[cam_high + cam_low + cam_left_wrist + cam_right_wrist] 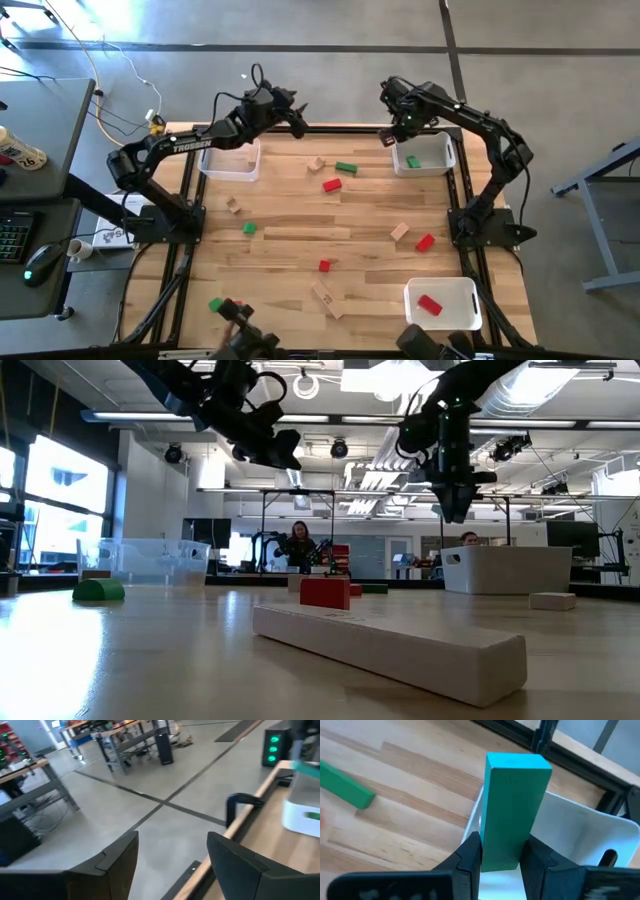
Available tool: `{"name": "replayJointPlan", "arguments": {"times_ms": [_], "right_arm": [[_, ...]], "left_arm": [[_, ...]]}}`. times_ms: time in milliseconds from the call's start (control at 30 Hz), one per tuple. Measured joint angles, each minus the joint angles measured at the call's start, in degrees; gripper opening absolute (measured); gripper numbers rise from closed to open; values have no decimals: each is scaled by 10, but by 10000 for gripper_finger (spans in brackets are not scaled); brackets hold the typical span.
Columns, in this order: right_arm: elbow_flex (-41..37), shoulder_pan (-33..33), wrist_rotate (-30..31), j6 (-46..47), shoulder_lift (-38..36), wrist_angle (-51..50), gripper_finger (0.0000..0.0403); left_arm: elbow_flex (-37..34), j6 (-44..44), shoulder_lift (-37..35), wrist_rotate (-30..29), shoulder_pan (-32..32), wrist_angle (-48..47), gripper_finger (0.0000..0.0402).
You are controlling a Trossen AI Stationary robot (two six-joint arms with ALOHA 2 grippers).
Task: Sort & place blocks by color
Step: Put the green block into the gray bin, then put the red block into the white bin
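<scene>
My right gripper (501, 851) is shut on a green bar block (512, 805), held over the far-left corner of the white far-right bin (438, 160), which has a green block (413, 160) inside. My left gripper (172, 850) stands open and empty at the table's far edge beside the far-left bin (230, 162), pointing out over the floor. Red, green and tan blocks lie flat on the table, among them a green bar (346, 168), a red one (332, 185) and a long tan bar (327, 298). My right gripper pinches the green bar between its two fingers on two opposite long sides, near one end (500, 857). The fingers come from above, pointing steeply down. The rest of the bar sticks up above the fingertips, lifted clear of table and bin.
A white near-right bin (462, 292) holds a red block (430, 305). More blocks are scattered over the middle of the table (290, 245). A black frame runs along the far edge. People sit in the room beyond the table.
</scene>
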Motion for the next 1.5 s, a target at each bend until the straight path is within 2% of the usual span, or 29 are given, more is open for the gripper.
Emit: {"name": "replayJointPlan", "arguments": {"times_ms": [100,367,800,1033,1500], "right_arm": [[-26,-4,-23,16,0,-2,77],[-110,-11,-30,37,0,29,77],[-158,-53,-36,28,0,85,79],[-159,-75,-64,21,0,85,118],[-158,-77,-46,-27,0,89,125]], "left_arm": [[0,0,0,0,12,0,223],[0,-1,0,2,33,0,223],[0,10,-3,3,29,-14,223],[0,11,-43,3,24,-106,223],[0,-77,-120,7,21,-289,223]]}}
